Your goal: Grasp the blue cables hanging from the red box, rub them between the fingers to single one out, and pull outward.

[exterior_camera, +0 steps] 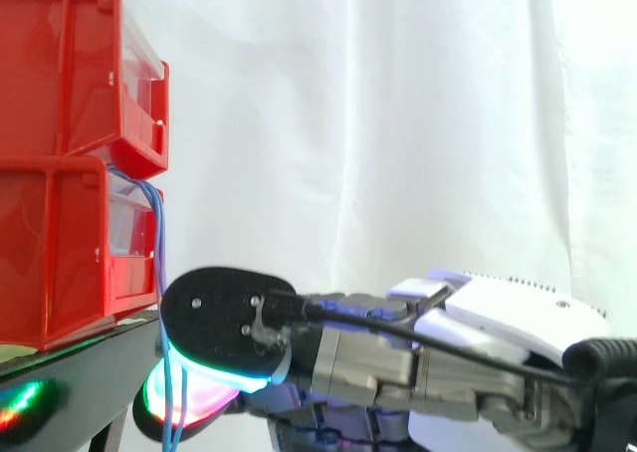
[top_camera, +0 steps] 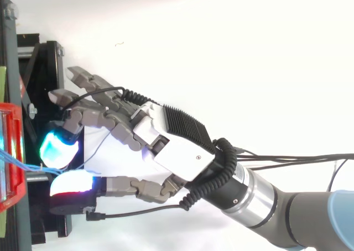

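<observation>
Hand [top_camera: 171,146] reaching in from right, thumb and a finger pad pinching blue cables [exterior_camera: 160,253] hanging from lower red bin [exterior_camera: 50,253] (other fingers splaying apart)

Side camera looks level, top camera down; both closely share the robot hand [top_camera: 166,140].

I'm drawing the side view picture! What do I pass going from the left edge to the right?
First the stacked red plastic bins → thin blue cables hanging from them → grey-and-white robot hand with glowing pads.
</observation>
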Robot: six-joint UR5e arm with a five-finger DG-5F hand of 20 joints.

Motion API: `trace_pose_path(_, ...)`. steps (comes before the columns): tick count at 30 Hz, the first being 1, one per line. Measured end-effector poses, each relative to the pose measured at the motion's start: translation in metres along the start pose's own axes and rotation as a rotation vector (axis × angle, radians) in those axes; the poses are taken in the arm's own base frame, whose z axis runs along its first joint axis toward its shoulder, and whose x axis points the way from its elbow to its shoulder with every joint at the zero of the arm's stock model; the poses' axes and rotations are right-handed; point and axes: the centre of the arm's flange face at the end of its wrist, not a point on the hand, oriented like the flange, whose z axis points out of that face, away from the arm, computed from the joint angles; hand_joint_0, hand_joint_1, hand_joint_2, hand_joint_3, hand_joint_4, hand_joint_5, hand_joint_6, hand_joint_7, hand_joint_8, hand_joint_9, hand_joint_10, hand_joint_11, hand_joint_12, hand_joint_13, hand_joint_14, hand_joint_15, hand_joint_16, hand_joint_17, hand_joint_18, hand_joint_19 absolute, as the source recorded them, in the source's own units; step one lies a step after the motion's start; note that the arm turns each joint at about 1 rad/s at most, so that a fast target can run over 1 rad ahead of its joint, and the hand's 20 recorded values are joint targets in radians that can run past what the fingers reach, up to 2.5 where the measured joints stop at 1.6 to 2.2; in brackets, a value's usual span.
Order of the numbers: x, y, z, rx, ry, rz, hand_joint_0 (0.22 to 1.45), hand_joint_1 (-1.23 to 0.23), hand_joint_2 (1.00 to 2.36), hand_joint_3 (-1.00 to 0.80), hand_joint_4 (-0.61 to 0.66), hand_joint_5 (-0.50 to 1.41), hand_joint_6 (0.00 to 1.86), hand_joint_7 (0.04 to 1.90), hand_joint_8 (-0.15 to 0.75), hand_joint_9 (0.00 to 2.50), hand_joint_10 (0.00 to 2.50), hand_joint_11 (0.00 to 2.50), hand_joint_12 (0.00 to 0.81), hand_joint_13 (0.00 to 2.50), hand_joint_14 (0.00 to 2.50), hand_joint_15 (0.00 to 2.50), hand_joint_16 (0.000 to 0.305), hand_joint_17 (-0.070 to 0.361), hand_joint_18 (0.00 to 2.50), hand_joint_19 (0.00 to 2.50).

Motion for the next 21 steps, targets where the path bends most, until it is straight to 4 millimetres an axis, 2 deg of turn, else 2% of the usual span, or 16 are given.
trace_pose_path(21,0.0026,0.0006,0.0033,-0.034,-0.026,0.114,0.58,-0.64,1.02,-0.35,0.30,-0.16,0.50,1.28,0.367,0.29,0.00,0.00,0.354,0.08,0.00,0.00,0.038,0.087,0.00,0.00)
